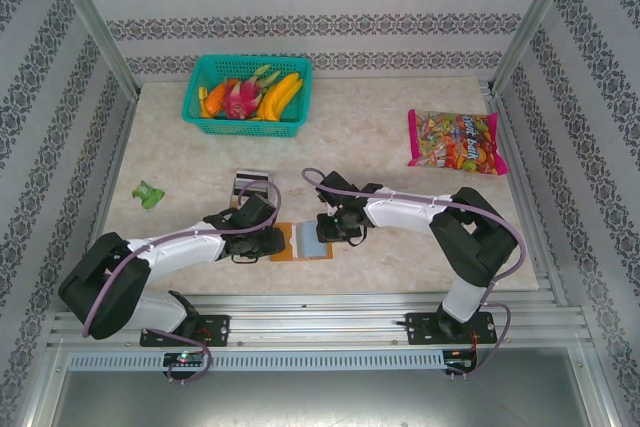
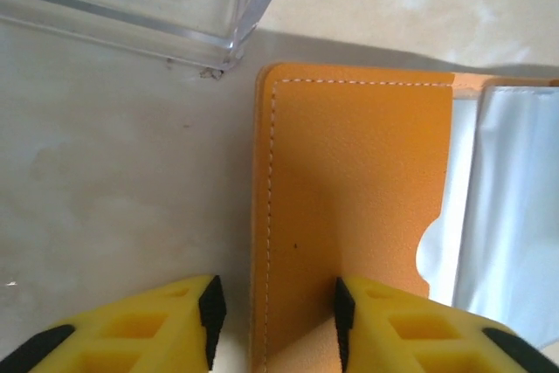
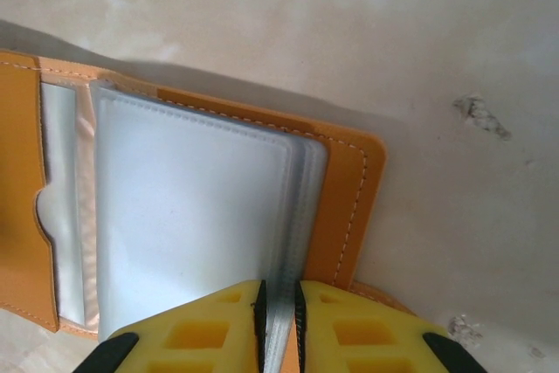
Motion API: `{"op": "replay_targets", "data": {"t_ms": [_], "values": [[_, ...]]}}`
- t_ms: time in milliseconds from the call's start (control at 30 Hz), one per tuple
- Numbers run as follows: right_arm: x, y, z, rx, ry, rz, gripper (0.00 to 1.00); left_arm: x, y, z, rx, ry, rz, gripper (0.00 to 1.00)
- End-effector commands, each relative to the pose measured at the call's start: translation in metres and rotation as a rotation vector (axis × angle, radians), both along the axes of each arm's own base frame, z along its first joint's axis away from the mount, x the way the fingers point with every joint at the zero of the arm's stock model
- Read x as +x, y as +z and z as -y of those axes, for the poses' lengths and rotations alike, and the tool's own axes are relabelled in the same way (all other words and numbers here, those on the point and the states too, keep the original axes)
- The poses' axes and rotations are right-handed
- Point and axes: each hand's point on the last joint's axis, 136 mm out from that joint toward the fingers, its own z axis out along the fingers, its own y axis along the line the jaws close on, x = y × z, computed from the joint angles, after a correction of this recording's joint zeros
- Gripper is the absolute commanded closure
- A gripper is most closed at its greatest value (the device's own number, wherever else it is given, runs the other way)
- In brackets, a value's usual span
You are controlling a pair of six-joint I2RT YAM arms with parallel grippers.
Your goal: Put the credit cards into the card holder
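While low, arms over card holder

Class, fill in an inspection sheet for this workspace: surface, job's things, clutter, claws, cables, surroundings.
Surface: pale marbled tabletop, small marks.
Job's things: orange-brown leather-look folding card holder lies open; credit cards sit in a clear plastic box.
Clutter: teal basket of fruit, bright sweets bag, small green item.
Claws: left claw open astride the holder's edge; right claw slightly open at the edge of its clear sleeves.
Cables: purple cables run along both arms.
Surroundings: patterned walls, metal frame.
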Motion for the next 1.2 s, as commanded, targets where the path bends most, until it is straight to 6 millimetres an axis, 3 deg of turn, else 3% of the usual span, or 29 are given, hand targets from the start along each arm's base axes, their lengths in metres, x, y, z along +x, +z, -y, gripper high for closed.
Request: {"op": "replay_targets", "data": {"t_ms": [0, 100, 267, 400, 533, 667, 867, 967, 1167], "values": [[0.005, 0.011, -0.007, 0.029, -0.005, 0.018, 0.81, -0.018, -0.016, -0.037, 0.22, 0.003, -0.067, 0.63], [0.009, 0.021, -0.011, 0.059, -0.024, 0.033, 0.8, -0.015, -0.006, -0.041, 0.285, 0.004, -0.043, 0.69], [0.02, 0.052, -0.022, 0.161, -0.044, 0.09, 0.74, -0.006, 0.021, -0.033, 0.203, 0.024, 0.053, 0.6], [0.029, 0.085, -0.034, 0.24, -0.026, 0.14, 0.7, 0.006, 0.06, -0.037, 0.162, 0.042, 0.177, 0.54], [0.038, 0.107, -0.043, 0.308, -0.011, 0.162, 0.68, 0.021, 0.095, -0.058, 0.124, 0.104, 0.262, 0.46], [0.051, 0.116, -0.05, 0.351, -0.02, 0.175, 0.65, 0.045, 0.114, -0.085, 0.005, 0.216, 0.297, 0.38], [0.061, 0.115, -0.064, 0.374, -0.008, 0.152, 0.62, 0.087, 0.122, -0.109, -0.134, 0.295, 0.303, 0.27], [0.06, 0.107, -0.065, 0.354, -0.008, 0.122, 0.59, 0.111, 0.119, -0.106, -0.231, 0.287, 0.289, 0.12], [0.057, 0.092, -0.06, 0.33, -0.016, 0.098, 0.57, 0.14, 0.091, -0.094, -0.374, 0.267, 0.22, 0.05]]}}
